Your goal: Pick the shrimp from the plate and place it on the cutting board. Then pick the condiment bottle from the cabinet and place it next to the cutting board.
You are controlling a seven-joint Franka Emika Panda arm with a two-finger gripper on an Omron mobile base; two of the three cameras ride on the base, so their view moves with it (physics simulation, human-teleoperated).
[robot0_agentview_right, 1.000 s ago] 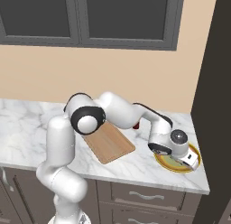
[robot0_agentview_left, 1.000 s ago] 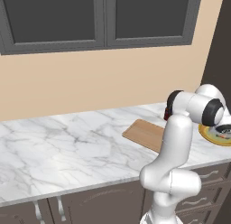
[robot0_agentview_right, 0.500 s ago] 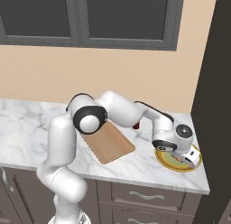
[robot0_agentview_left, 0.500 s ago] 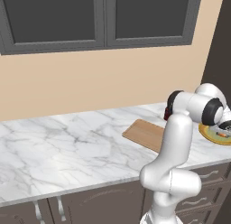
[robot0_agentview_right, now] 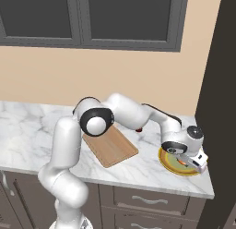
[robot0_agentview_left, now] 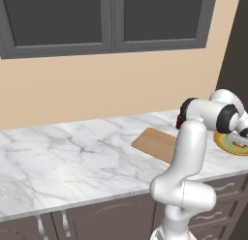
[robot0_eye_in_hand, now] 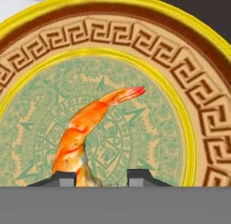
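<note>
While the arm reaches to the lower right of the right base view, the scene reads as follows.

Fingers (robot0_eye_in_hand: 100, 177): two dark tips at the bottom of the hand view, a narrow gap between them, standing on either side of the shrimp's thick end; whether they press on it I cannot tell.
Shrimp (robot0_eye_in_hand: 83, 130): orange and curled, lying in the green centre of the plate, its red tail pointing to the upper right of the hand view; its body runs down into the gap between the tips.
Plate (robot0_agentview_right: 169, 166): at the lower right of the right base view, on the marble worktop (robot0_agentview_right: 27, 131), under the hand; in the left base view its rim (robot0_agentview_left: 224, 142) shows at the right edge.
Cutting board (robot0_agentview_right: 110, 147): flat on the worktop, left of the plate and apart from it, partly behind the arm.
Dark red bottle (robot0_agentview_right: 139, 129): small, near the wall behind the arm, mostly hidden.
Cabinet (robot0_agentview_right: 223, 85): dark, filling the right edge.
</note>
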